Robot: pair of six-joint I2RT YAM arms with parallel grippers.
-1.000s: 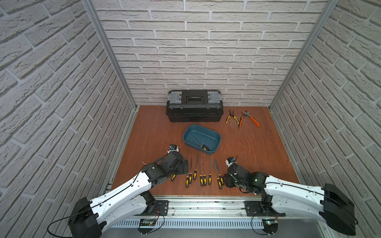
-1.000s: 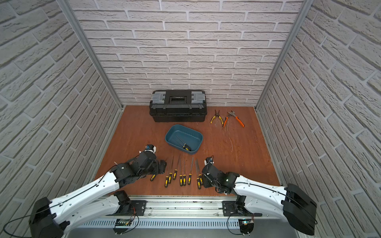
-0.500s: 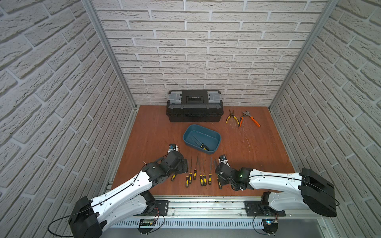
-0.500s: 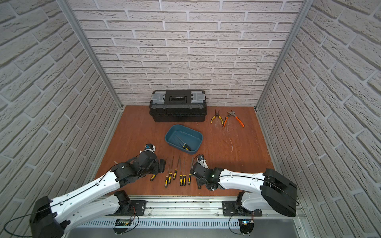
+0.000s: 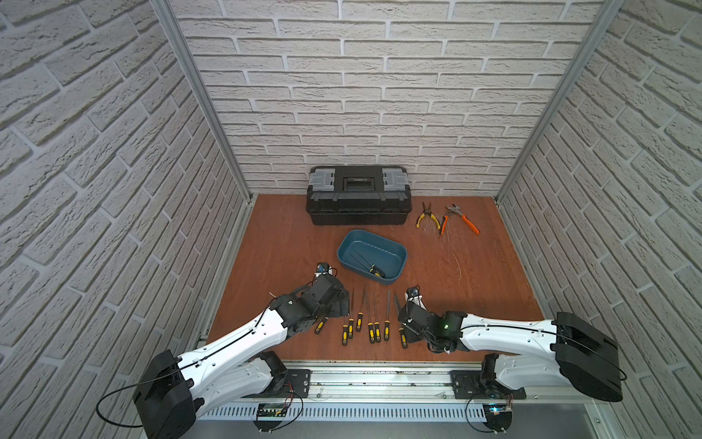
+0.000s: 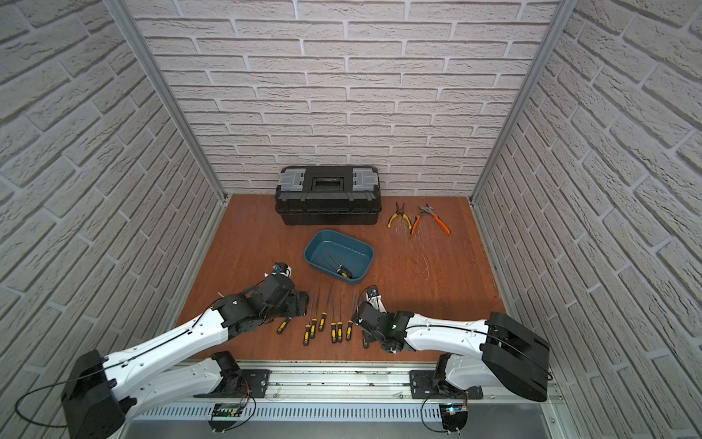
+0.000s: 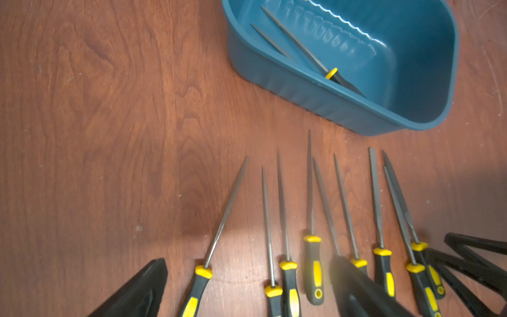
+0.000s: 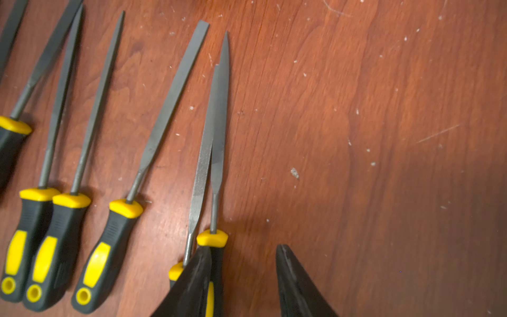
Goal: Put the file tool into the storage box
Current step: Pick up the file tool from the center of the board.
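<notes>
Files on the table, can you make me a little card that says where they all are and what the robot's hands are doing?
storage box: teal tub, no lid, middle of the table
inside it: two files
on the table: row of files, handles toward the robot
left gripper: open, above the row
right gripper: open, down at the handle of the end file
at the back: black toolbox, two pliers

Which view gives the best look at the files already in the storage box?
The left wrist view: the storage box is close, with one file showing its yellow collar and a second file partly behind the wall. Both top views show the files tiny; the right wrist view misses the box.
</notes>
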